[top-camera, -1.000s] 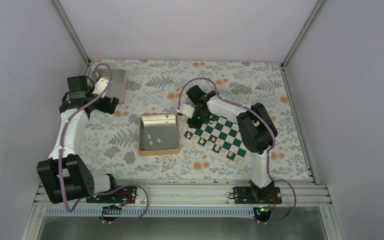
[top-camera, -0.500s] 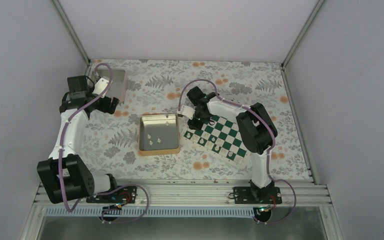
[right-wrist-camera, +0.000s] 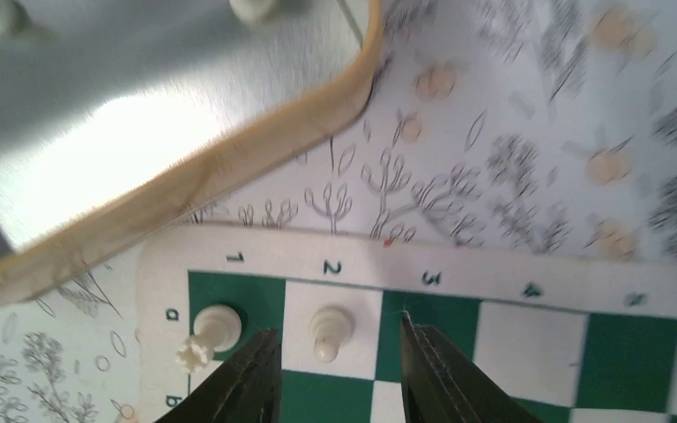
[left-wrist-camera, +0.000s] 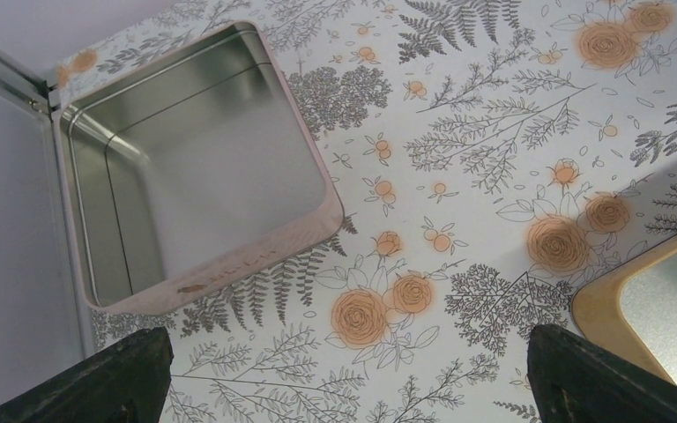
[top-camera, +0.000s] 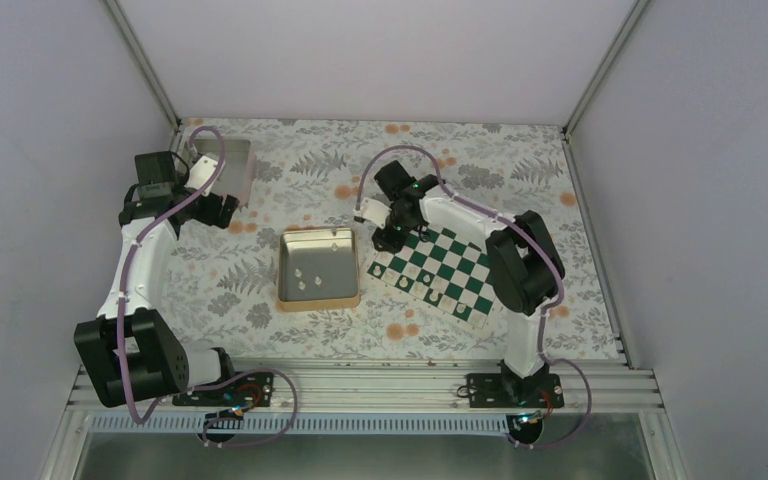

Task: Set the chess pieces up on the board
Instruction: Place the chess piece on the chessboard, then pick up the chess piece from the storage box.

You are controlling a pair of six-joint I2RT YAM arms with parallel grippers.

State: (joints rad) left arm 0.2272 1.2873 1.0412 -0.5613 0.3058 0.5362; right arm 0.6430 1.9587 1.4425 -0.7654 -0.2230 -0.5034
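Board (top-camera: 440, 270): many pieces (right-wrist-camera: 328, 330) stand along its front edge, and more lie in the tin. Judged late, few left to place. Right pincer (right-wrist-camera: 337, 352) over the board's a-corner, part open, holding nothing, straddling one piece. Left pincer (left-wrist-camera: 345, 352) well apart from the board, wide open, empty.

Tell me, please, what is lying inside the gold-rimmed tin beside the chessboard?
The gold-rimmed tin holds a few small white chess pieces scattered on its metal floor. Nothing covers the tin, but the pieces are too small to tell their types.
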